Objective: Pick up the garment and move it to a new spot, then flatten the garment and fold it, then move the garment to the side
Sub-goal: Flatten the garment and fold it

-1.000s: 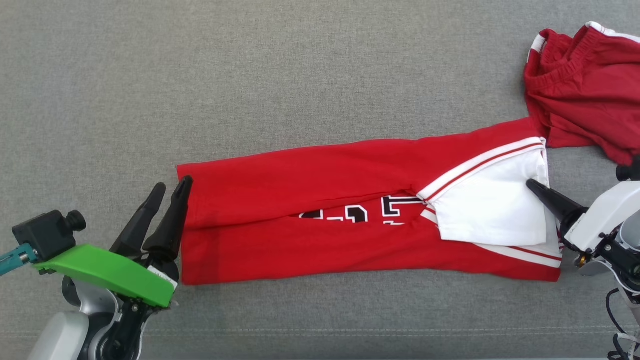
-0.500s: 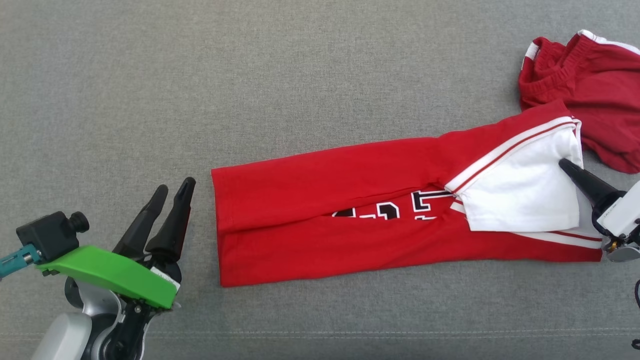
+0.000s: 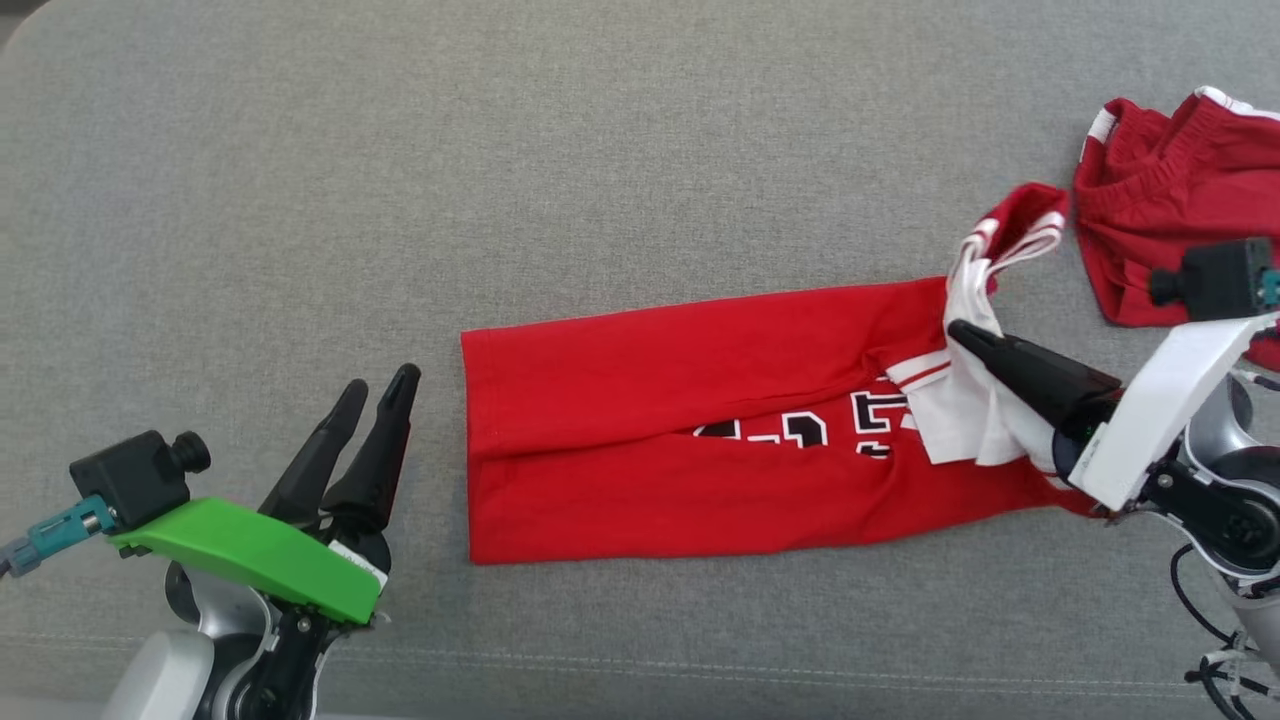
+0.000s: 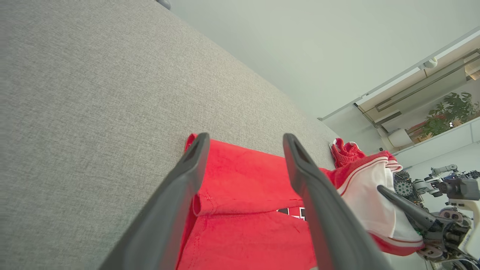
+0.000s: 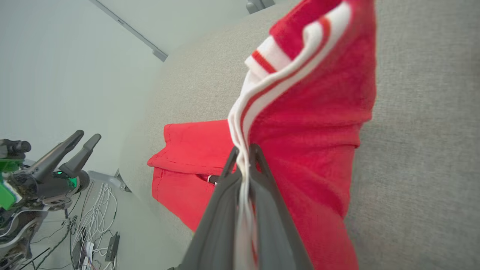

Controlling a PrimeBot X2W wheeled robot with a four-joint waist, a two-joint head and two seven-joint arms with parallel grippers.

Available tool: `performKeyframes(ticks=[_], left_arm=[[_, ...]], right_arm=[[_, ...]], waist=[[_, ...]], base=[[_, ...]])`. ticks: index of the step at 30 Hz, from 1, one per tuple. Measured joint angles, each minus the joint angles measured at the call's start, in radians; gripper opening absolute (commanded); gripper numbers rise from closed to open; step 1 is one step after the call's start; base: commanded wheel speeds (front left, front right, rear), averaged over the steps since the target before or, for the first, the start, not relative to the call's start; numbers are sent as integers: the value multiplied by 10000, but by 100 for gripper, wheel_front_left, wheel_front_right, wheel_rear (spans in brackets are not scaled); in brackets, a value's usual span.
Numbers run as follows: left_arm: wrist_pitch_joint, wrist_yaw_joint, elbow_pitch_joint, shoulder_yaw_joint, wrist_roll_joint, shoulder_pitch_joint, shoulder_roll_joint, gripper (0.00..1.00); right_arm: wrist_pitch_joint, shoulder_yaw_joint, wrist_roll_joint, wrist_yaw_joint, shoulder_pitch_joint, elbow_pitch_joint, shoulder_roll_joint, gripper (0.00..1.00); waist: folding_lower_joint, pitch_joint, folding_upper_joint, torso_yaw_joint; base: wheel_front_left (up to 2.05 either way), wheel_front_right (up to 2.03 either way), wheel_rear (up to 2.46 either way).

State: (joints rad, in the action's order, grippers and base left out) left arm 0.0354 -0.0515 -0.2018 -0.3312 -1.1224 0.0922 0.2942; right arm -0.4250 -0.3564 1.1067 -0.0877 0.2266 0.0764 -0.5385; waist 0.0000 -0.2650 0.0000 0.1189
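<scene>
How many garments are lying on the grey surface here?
2. A red jersey lies stretched across the middle, its white-trimmed end pinched in the right hand; crumpled dark-red shorts sit at the far right. None seems hidden.

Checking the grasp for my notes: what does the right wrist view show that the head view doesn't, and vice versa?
Right wrist view adds: a close look at the white striped trim pinched in the shut right gripper, and loose cables beyond the cushion's edge. Head view adds: a second, darker red garment at the far right. Shared: the red garment lying on the grey cushion, and the open left gripper, apart from the cloth.
</scene>
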Motion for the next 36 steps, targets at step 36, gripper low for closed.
performKeyframes(ticks=[36], left_arm=[[-374,604,696,-362,-261,135,-711,100]], right_arm=[[-585,-2763,-2036,1599,1821,-1409,3158,0]], waist=[[0,-452,0,2226]], base=[[0,0,0]])
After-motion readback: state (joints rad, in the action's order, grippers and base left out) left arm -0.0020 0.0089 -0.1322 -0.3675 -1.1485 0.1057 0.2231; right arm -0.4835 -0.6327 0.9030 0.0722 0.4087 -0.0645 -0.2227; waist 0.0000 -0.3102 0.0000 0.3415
